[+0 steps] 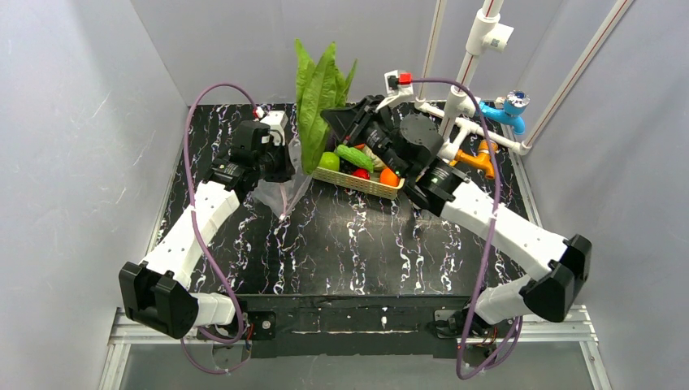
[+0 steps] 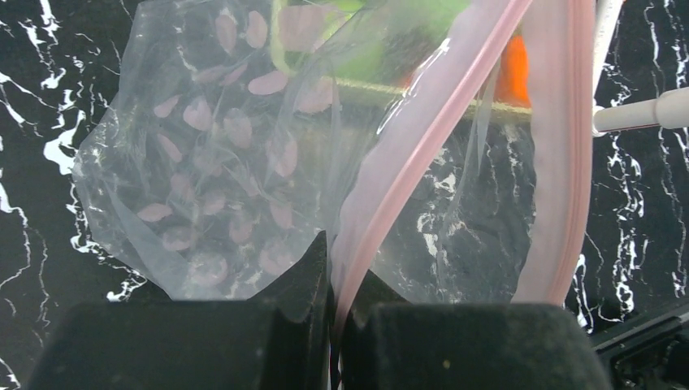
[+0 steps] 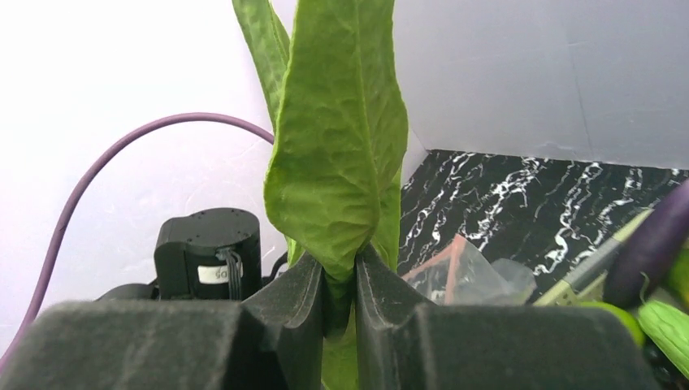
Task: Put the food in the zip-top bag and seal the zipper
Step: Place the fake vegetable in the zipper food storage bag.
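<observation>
My left gripper [image 1: 277,165] is shut on the pink zipper [image 2: 422,138] at the mouth of the clear zip-top bag [image 2: 219,162], which hangs open down to the table [image 1: 280,197]. My right gripper [image 1: 340,120] is shut on the middle of the big green leaves [image 1: 319,85] and holds them upright above the cream basket [image 1: 361,184]. In the right wrist view the leaves [image 3: 337,138] rise from between the fingers [image 3: 301,292], and the bag [image 3: 471,272] lies beyond. The basket holds a green apple [image 1: 328,161], a cucumber [image 1: 353,154], a small red piece [image 1: 360,173], an orange [image 1: 388,176] and a dark purple piece [image 3: 650,244].
White pipes [image 1: 467,122] with blue [image 1: 505,110] and orange [image 1: 481,158] fittings stand at the back right, close behind my right arm. Grey walls enclose the black marbled table [image 1: 341,244] on three sides. The left arm's wrist [image 3: 207,252] sits just left of the leaves.
</observation>
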